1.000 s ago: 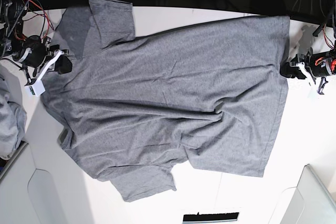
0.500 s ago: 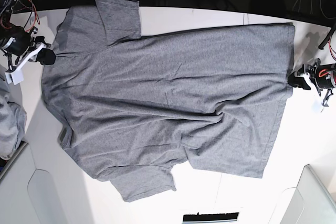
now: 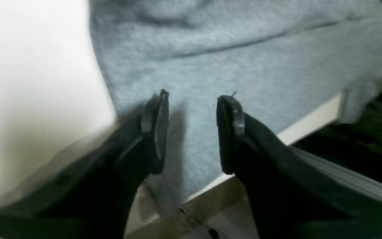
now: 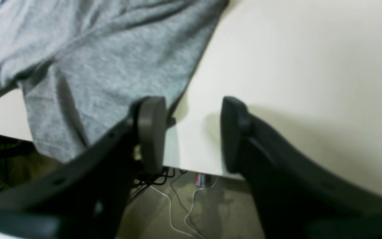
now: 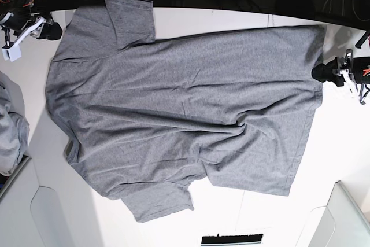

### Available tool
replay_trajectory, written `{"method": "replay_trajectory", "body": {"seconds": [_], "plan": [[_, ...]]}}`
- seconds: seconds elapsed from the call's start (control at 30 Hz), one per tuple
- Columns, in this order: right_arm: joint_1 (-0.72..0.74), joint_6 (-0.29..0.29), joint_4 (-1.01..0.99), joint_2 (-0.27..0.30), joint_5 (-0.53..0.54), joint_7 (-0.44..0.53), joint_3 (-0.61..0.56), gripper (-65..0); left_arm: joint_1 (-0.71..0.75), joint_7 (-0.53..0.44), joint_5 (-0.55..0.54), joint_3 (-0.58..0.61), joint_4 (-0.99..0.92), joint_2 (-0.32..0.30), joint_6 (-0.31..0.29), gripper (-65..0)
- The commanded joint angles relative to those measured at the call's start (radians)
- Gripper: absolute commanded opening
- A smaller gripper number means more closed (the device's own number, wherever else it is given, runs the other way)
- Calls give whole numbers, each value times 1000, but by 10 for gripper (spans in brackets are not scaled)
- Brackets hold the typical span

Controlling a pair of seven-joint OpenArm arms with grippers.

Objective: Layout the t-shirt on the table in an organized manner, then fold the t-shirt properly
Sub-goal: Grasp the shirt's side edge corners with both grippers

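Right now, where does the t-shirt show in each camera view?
Base: the t-shirt lies spread across most of the table.
Left wrist: grey cloth fills the upper frame, running under the open left hand.
Right wrist: it covers the upper left, beside the open right hand.
Shared landmark: the table's edge, which the shirt overhangs in both wrist views.

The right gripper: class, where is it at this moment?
In the base view the right gripper is at the upper left, open, beside the t-shirt's shoulder near the table's far edge.
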Motion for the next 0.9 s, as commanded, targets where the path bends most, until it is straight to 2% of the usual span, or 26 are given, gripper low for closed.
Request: {"method": "replay_trajectory", "body": {"seconds": [0.0,0.1,0.3,0.63,0.77,0.87], "plan": [[2,8,16,17,10,13,-3,-374,0,3,-23,-9,15,-27,-6,-376],[2,8,15,16,-29,23,-50,-374,23,2,-25,-9,21,-27,-6,-376],[2,-11,0,16,-29,66,-174,-374,71,2,-26,-9,21,-27,-6,-376],[2,-7,-1,-40,-3,57,-187,-377,136,-2,-71,-47,21,-26,-6,-376],[2,-8,-1,-44,-3,57,-187,-464,150,-7,-65,-152,20,-25,-6,-377],[5,-7,-1,-44,-4,58,-187,-472,173,-10,-28,-211,20,-25,-6,-376]]}}
